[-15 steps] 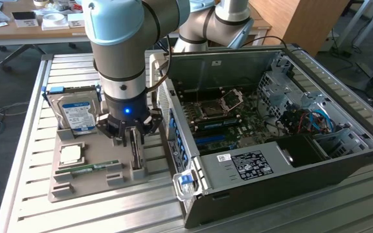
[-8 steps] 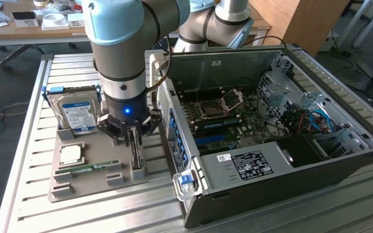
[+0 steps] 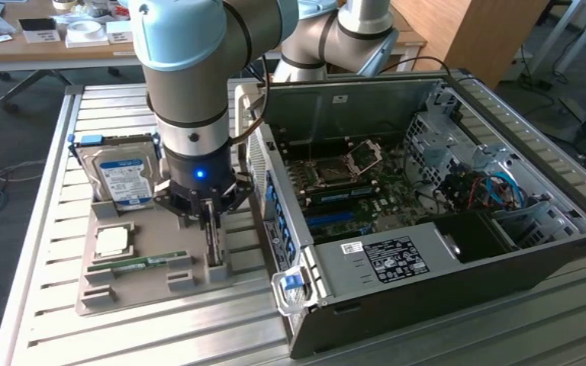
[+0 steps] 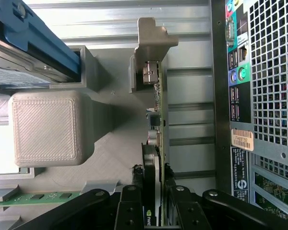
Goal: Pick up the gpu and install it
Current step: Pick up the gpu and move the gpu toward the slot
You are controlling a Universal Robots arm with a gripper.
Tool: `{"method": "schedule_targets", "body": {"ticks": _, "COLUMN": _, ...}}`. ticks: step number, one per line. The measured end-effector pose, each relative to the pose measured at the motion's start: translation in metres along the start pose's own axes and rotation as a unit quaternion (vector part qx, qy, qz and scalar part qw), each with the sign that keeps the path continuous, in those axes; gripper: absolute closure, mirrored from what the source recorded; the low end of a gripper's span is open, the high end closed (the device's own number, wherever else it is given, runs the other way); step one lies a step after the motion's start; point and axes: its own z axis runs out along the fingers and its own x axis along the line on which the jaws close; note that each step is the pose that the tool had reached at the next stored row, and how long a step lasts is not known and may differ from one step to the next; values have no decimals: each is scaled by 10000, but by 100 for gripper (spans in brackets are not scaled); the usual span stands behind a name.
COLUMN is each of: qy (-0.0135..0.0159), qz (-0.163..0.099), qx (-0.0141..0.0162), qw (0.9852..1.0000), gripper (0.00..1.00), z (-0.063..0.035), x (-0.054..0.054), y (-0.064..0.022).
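hard drive (image 3: 122, 177): one, standing at the tray's (image 3: 135, 293) edge on the exterior view's left.
ram stick (image 3: 140, 263): one, standing on its long edge.
gpu (image 4: 152, 172): one, standing on edge in the tray's slot, narrow gap separating it from the case.
gripper (image 3: 207, 217): fingers (image 4: 130, 206) straddling the gpu closely; they are clamping it.
case (image 3: 395, 305): one, lying open, roomy inside.

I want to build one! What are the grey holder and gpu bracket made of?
The grey holder looks like matte plastic, likely 3D-printed: fine ridged lines cover its block. On the gpu, the end bracket looks like thin, dull silvery metal.
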Motion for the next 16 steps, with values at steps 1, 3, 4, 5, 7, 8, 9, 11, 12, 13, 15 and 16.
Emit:
{"method": "schedule_targets", "body": {"ticks": 1, "qy": 0, "qz": 0, "qx": 0, "qw": 10000, "gripper": 73, "z": 0, "x": 0, "y": 0}}
{"method": "schedule_targets", "body": {"ticks": 3, "qy": 0, "qz": 0, "qx": 0, "qw": 10000, "gripper": 73, "z": 0, "x": 0, "y": 0}}
{"method": "schedule_targets", "body": {"ticks": 4, "qy": 0, "qz": 0, "qx": 0, "qw": 10000, "gripper": 73, "z": 0, "x": 0, "y": 0}}
{"method": "schedule_targets", "body": {"ticks": 5, "qy": 0, "qz": 0, "qx": 0, "qw": 10000, "gripper": 73, "z": 0, "x": 0, "y": 0}}
{"method": "schedule_targets", "body": {"ticks": 7, "qy": 0, "qz": 0, "qx": 0, "qw": 10000, "gripper": 73, "z": 0, "x": 0, "y": 0}}
{"method": "schedule_targets", "body": {"ticks": 8, "qy": 0, "qz": 0, "qx": 0, "qw": 10000, "gripper": 73, "z": 0, "x": 0, "y": 0}}
{"method": "schedule_targets", "body": {"ticks": 9, "qy": 0, "qz": 0, "qx": 0, "qw": 10000, "gripper": 73, "z": 0, "x": 0, "y": 0}}
{"method": "schedule_targets", "body": {"ticks": 11, "qy": 0, "qz": 0, "qx": 0, "qw": 10000, "gripper": 73, "z": 0, "x": 0, "y": 0}}
{"method": "schedule_targets", "body": {"ticks": 12, "qy": 0, "qz": 0, "qx": 0, "qw": 10000, "gripper": 73, "z": 0, "x": 0, "y": 0}}
{"method": "schedule_targets", "body": {"ticks": 13, "qy": -1, "qz": 0, "qx": -1, "qw": 10000, "gripper": 73, "z": -1, "x": 0, "y": 0}}
{"method": "schedule_targets", "body": {"ticks": 15, "qy": 0, "qz": 0, "qx": 0, "qw": 10000, "gripper": 73, "z": -10, "x": 0, "y": 1}}
{"method": "schedule_targets", "body": {"ticks": 16, "qy": 0, "qz": 0, "qx": 0, "qw": 10000, "gripper": 73, "z": -15, "x": 0, "y": 1}}
